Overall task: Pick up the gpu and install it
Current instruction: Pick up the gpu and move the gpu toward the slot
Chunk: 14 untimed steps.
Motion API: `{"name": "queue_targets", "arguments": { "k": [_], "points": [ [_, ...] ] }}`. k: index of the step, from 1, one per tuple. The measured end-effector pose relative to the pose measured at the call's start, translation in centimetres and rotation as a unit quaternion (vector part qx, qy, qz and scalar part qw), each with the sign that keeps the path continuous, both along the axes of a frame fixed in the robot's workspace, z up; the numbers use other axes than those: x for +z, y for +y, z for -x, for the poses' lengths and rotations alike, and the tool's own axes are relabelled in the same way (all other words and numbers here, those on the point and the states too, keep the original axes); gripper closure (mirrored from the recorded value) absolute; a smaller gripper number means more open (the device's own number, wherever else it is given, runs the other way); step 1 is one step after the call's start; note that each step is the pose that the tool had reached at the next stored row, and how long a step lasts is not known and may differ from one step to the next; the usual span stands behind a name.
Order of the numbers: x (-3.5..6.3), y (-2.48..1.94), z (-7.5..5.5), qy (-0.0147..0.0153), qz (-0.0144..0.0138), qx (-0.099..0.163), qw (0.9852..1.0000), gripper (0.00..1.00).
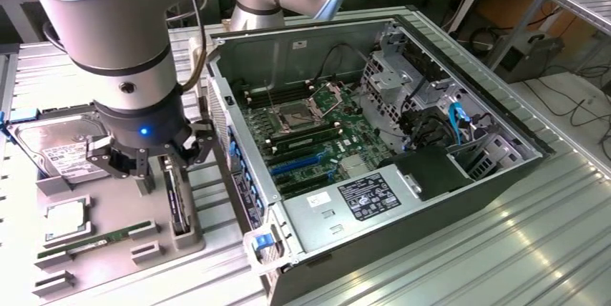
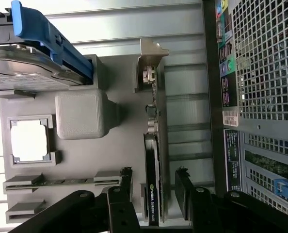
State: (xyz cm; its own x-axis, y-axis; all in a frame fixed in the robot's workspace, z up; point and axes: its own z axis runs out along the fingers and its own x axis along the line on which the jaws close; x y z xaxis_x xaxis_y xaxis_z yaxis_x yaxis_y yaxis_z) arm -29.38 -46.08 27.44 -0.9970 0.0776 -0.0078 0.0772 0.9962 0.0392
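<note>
Black, judged light but fragile, the gpu [image 2: 152,145] is stood on edge in the tray [image 1: 114,209] at nine o'clock of the case [image 1: 277,52], its flat faces, best clamped, flanked by the wide-spread gripper [image 2: 154,191].

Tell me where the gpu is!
The gpu stands on edge in the grey tray at the exterior view's left, next to the computer case, right under the gripper.
</note>
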Motion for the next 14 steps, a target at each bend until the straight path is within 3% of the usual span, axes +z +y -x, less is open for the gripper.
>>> {"name": "queue_targets", "arguments": {
  "k": [2,7,14],
  "points": [
    [-0.5,0.05,0.0,-0.0001,0.0,-0.001,1.0,0.52],
    [-1.39,0.79,0.0,-0.0006,-0.0001,-0.002,1.0,0.52],
    [-2.14,0.81,0.2,-0.0029,0.0,-0.008,1.0,0.52]
  ]
}}
